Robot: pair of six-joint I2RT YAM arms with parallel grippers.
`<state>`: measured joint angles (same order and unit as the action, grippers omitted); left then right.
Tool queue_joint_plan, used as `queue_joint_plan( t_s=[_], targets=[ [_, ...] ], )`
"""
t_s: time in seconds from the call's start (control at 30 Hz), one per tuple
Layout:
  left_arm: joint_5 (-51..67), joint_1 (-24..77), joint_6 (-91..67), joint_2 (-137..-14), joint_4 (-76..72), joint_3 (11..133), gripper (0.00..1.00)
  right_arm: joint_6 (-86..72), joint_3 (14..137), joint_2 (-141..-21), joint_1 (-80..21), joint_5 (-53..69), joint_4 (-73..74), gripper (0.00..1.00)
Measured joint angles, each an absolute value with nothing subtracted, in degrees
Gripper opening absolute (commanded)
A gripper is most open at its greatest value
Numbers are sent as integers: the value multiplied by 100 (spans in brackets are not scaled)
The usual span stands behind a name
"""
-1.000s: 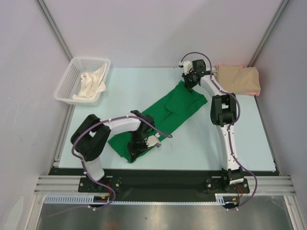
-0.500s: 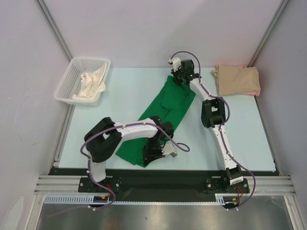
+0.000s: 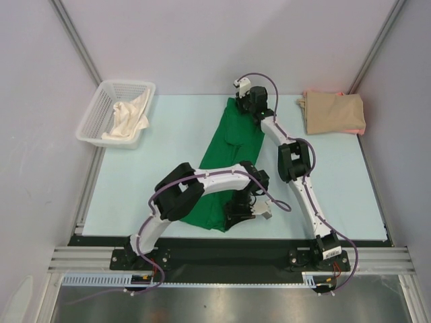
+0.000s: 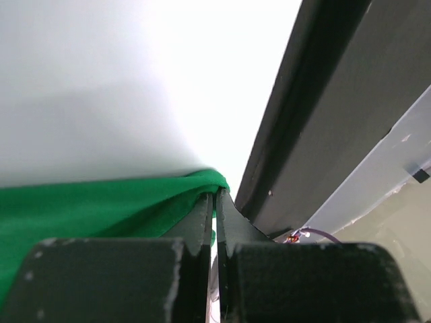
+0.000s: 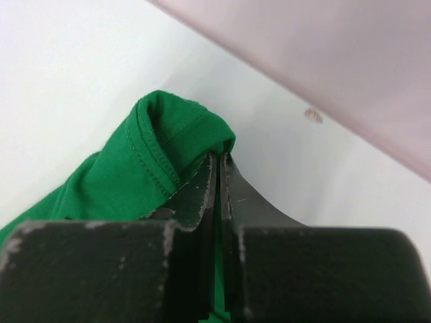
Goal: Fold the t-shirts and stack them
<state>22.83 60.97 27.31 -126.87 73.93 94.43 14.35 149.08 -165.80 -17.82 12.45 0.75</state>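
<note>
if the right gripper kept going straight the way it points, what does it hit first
Beyond the green t-shirt fold it is shut on, the right gripper would probably meet the bare table just short of the back wall, though depth is unclear.

Two t-shirts are showing: one green t-shirt (image 3: 232,158) lying right of the basket (image 3: 93,113), and one tan t-shirt (image 3: 335,112) lying much farther right of the basket, with one pink edge (image 3: 362,132) peeking from beneath it. One basket is holding one white cloth (image 3: 128,118). Two grippers are working right of the basket: one left gripper (image 3: 236,209) and one right gripper (image 3: 242,101).
</note>
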Motion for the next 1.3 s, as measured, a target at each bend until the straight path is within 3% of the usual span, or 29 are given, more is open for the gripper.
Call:
queue_joint_plan(
  t_s=[0.13,0.17,0.2,0.23,0.27,0.33,0.43,0.57,0.73,0.87,1.0,1.17,1.3],
  targets=[
    [2390,6139,2729,-13109,7627,10138,5,1247,14971,-16669,-1787,1291,-362,1],
    [2412,6149,2727,-13192,7671,10283,7,1184,14986,-16687,-1789,1295,-467,7],
    [2434,6163,2720,-13299,7725,10497,11,1083,15004,-16704,-1791,1302,-548,17],
    [2449,6176,2705,-13388,7736,10685,14,1000,15015,-16711,-1793,1313,-598,46],
    [2443,6189,2696,-13461,7758,10877,15,878,15021,-16715,-1793,1326,-633,62],
    [2416,6215,2687,-13561,7732,11260,18,768,15023,-16711,-1787,1352,-672,85],
    [2327,6217,2639,-13574,7940,11758,27,672,14905,-16534,-1684,1400,-593,98],
    [2128,6241,2547,-13187,7771,11900,32,589,14191,-15657,-1459,1400,-311,100],
    [2064,6283,2381,-12256,7612,11824,32,355,12593,-13500,-1347,1376,75,99],
    [1935,6073,1942,-10971,7188,10648,34,-115,10621,-11273,-1437,1551,165,97],
    [1798,5009,1400,-10171,6801,9657,39,-644,8965,-9802,-1612,1837,215,93],
    [2058,3186,897,-10422,6407,9515,42,-1055,7343,-9404,-1599,2143,425,90],
    [2248,2630,843,-10669,6340,9487,41,-1201,6947,-9824,-1275,2296,858,89]
  ],
)
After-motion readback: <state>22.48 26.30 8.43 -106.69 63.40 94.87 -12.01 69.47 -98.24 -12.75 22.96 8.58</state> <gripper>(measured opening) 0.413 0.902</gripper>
